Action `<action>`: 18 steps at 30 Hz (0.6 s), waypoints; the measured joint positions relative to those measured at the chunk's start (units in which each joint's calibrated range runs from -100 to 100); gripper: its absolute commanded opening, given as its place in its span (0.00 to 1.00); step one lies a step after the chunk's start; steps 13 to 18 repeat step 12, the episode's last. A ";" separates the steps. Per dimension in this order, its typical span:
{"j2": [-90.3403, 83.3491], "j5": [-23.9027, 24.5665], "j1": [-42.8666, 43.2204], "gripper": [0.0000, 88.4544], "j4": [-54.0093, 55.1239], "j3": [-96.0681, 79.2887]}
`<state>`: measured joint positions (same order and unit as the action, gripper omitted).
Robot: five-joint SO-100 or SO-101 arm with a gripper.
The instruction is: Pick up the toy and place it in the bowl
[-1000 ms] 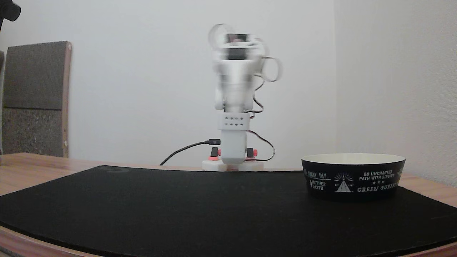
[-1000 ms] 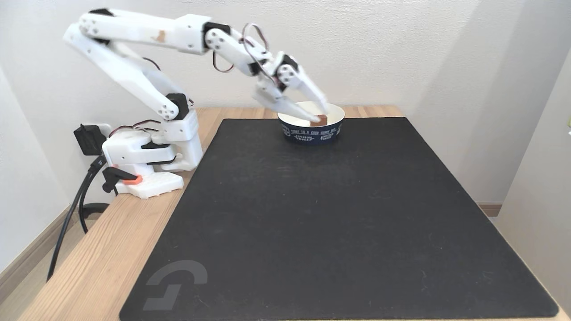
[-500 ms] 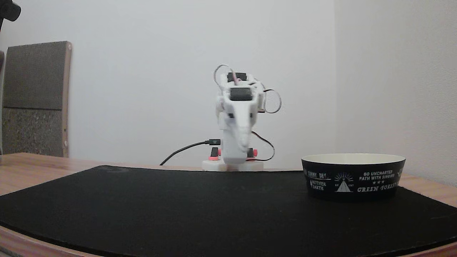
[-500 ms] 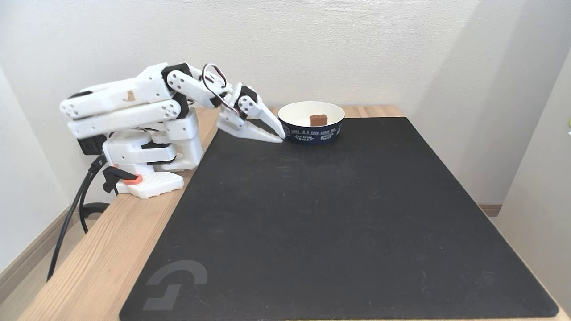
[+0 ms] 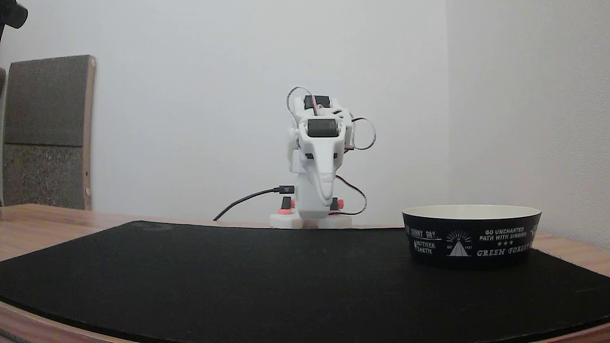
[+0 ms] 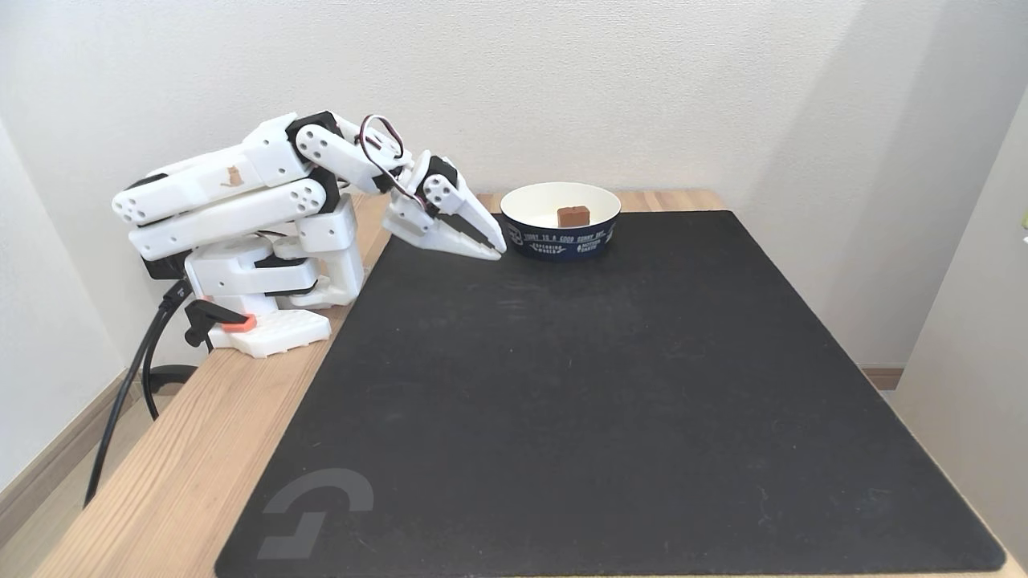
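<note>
The claw [image 6: 496, 250] hangs low over the black mat [image 6: 610, 401], tips pressed together, nothing between them, just left of the bowl [image 6: 560, 241] in the high fixed view. The toy [image 6: 573, 215] sits inside that bowl on the cream floor, apart from the claw, beyond the near rim. From the low fixed view the claw [image 5: 327, 199] points down in front of the arm's base, and the bowl [image 5: 471, 236] stands well to its right.

On the bowl [image 5: 471, 236] you can read "SUNNY DAY", "MOTHER EARTH", "GO UNCHARTED PATH WITH SINGING" and "GREEN FOREST", printed white on its black outer wall
</note>
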<state>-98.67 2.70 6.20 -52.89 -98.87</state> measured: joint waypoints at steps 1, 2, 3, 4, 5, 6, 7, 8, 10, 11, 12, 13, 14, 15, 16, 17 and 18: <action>0.00 0.00 0.00 0.03 0.00 0.00; 0.00 0.00 -0.17 0.03 0.00 0.00; 0.00 0.00 -0.17 0.03 0.00 0.00; 0.00 0.00 -0.17 0.03 0.00 0.00; 0.00 0.00 -0.08 0.03 0.00 0.00; 0.00 0.00 0.00 0.03 0.00 0.00; 0.00 0.00 0.00 0.03 0.00 0.00; 0.00 0.00 0.00 0.03 0.00 0.00; 0.00 0.00 0.00 0.03 0.00 0.00; 0.00 0.00 0.00 0.03 0.00 0.00; 0.00 0.00 0.00 0.03 0.00 0.00; 0.00 0.00 0.00 0.03 0.00 0.00; 0.00 0.00 0.00 0.03 0.00 0.00; 0.00 0.00 0.00 0.03 0.00 0.00; 0.00 0.00 0.00 0.03 0.00 0.00; 0.00 0.00 0.00 0.03 0.00 0.00; 0.00 0.00 0.00 0.03 0.00 0.00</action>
